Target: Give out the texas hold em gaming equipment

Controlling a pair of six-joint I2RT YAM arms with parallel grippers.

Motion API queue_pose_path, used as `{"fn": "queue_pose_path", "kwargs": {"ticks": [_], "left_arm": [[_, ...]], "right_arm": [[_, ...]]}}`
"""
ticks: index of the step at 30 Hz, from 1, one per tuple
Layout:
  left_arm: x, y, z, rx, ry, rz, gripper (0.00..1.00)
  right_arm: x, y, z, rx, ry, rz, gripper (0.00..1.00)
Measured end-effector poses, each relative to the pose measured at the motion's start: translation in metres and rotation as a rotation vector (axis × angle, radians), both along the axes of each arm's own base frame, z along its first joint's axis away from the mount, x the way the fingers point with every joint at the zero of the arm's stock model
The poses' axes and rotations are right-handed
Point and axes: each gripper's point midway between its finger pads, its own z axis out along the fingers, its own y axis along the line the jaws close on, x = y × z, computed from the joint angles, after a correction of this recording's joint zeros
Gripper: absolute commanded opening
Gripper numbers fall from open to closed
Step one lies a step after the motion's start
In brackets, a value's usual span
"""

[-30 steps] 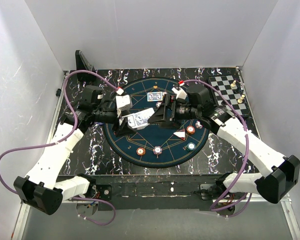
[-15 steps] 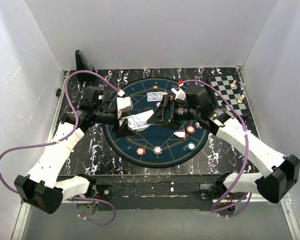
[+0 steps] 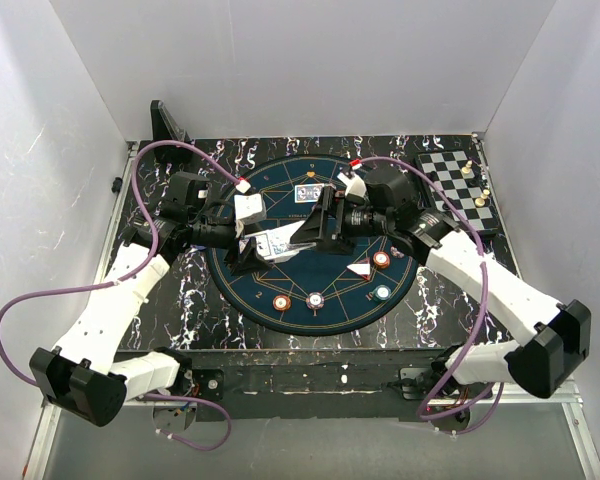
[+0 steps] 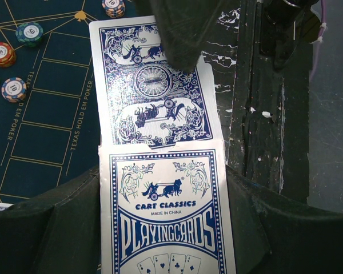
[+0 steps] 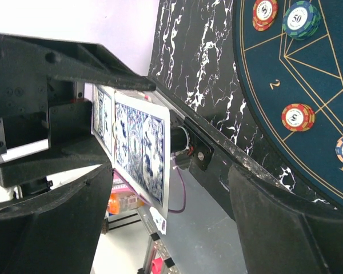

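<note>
Though overhead blurs it, left end effector point(image 4: 163, 177) clamps deck point(image 4: 167, 228); right end effector point(image 5: 170, 171) gapes.

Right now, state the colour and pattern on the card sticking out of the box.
The card shows blue ornate scrollwork, white-bordered; left wrist view shows it best.

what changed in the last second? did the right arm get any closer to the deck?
The right claw slid a little left, toward the playing-card box held in the left claw, and its arm swung in with it. It reaches over the card pulled partway from the box but looks open, so no grip yet. Unchanged: left claw on the box, poker chips, triangle marker, lone dealt card, chessboard.
</note>
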Motion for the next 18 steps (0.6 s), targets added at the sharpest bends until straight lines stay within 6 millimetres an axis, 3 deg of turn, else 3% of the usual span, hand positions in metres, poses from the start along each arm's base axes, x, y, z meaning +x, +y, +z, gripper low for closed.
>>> {"fn": "queue_pose_path", "kwargs": {"ticks": [4, 9, 18], "left_arm": [[0.0, 0.0, 0.0, -0.002, -0.001, -0.003, 0.36], [-0.001, 0.0, 0.0, -0.002, 0.003, -0.007, 0.36], [-0.003, -0.002, 0.001, -0.013, 0.013, -0.014, 0.36]], "right_arm": [[0.01, 0.011, -0.005, 0.006, 0.017, 0.002, 0.63], [0.011, 0.015, -0.004, 0.021, 0.026, 0.008, 0.48], [0.007, 0.007, 0.013, 0.047, -0.013, -0.004, 0.34]]}}
